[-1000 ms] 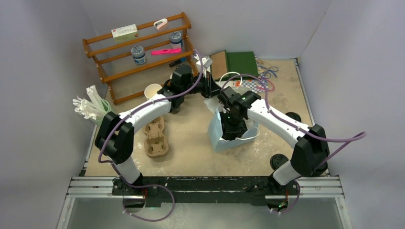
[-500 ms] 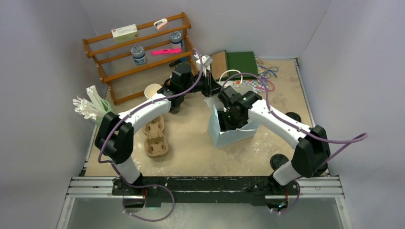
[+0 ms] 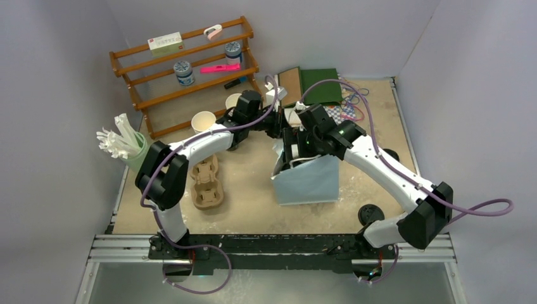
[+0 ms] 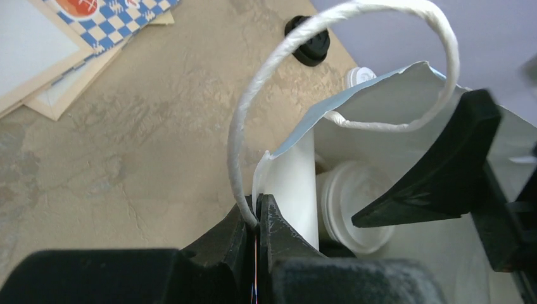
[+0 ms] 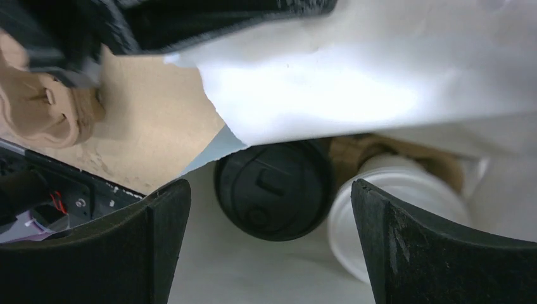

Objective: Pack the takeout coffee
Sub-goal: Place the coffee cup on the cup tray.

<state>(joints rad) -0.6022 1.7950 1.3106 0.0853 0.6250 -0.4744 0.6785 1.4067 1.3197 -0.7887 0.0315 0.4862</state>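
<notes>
A pale blue paper bag (image 3: 308, 182) stands upright at mid table. My left gripper (image 3: 278, 128) is shut on its near rim, beside the foot of the white twisted handle (image 4: 244, 145); the pinch shows in the left wrist view (image 4: 258, 216). My right gripper (image 3: 295, 149) hovers over the bag's mouth, open, nothing between its fingers (image 5: 269, 187). Below it, inside the bag (image 5: 316, 82), sits the takeout coffee: a black-lidded cup (image 5: 278, 206) and a white-lidded cup (image 5: 405, 199), side by side. The left wrist view also shows the white lid (image 4: 354, 206). Some brown material (image 5: 354, 152) lies behind the cups.
A brown pulp cup carrier (image 3: 206, 180) lies left of the bag. Lidless cream cups (image 3: 202, 120) stand near a wooden shelf (image 3: 183, 69) at the back left. A green holder of white utensils (image 3: 123, 145) is at the left edge. Books (image 3: 320, 82) lie at the back.
My right gripper has risen out of the bag and opened wide. The bag now stands taller and more upright. My left arm has shifted right, still pinching the rim.
</notes>
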